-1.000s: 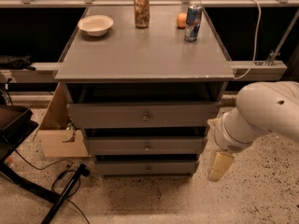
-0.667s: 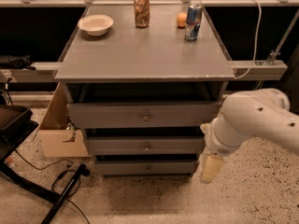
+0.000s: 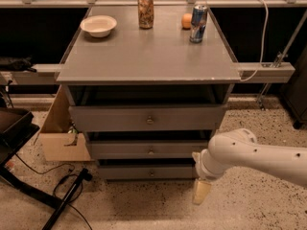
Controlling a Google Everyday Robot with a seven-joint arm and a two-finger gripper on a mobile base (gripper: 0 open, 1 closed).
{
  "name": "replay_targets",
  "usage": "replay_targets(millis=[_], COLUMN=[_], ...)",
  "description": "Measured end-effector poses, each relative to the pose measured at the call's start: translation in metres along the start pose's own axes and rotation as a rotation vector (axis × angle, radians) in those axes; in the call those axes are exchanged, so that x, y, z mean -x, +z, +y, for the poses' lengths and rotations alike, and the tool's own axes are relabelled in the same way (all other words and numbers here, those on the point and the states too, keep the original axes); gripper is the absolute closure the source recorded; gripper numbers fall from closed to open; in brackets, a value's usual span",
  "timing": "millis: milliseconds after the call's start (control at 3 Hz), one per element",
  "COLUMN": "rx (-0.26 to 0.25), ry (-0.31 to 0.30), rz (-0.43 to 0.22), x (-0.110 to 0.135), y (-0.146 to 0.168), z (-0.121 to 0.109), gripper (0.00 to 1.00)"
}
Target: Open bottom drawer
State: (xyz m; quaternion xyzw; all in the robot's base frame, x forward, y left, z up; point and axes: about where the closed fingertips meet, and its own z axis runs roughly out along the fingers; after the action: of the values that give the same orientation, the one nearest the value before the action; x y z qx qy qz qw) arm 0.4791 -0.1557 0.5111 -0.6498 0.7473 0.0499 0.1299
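The bottom drawer (image 3: 129,172) is the lowest and slimmest of three grey drawer fronts, with a small round metal knob (image 3: 151,173) at its centre. It sits almost flush, with a dark gap above it. My gripper (image 3: 201,191) hangs from the white arm (image 3: 249,155) near the floor. It is just right of and slightly below the drawer's right end, and clear of the knob.
The middle drawer (image 3: 150,150) and the top drawer (image 3: 147,119) are above. On the cabinet top stand a white bowl (image 3: 98,25), a brown can (image 3: 145,5), an orange (image 3: 186,20) and a blue can (image 3: 198,17). A cardboard box (image 3: 56,133), cables and a black stand (image 3: 67,200) are at the left.
The arm has swung left and down, bringing the gripper from beside the cabinet's right edge to the bottom drawer's right end near the floor. The drawers have not moved.
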Motion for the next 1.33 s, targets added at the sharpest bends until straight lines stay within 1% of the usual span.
replay_targets(millis=[333,667,1000,1333], rx=[0.018,0.057,0.057,0.074], ry=[0.008,0.025,0.025,0.017], rz=[-0.009,0.016,0.016,0.002], x=[-0.016,-0.039,-0.039,-0.035], y=[0.044,0.094,0.094,0.124], z=[0.002,0.0,0.0,-0.003], gripper=[0.0,0.0,0.0,0.0])
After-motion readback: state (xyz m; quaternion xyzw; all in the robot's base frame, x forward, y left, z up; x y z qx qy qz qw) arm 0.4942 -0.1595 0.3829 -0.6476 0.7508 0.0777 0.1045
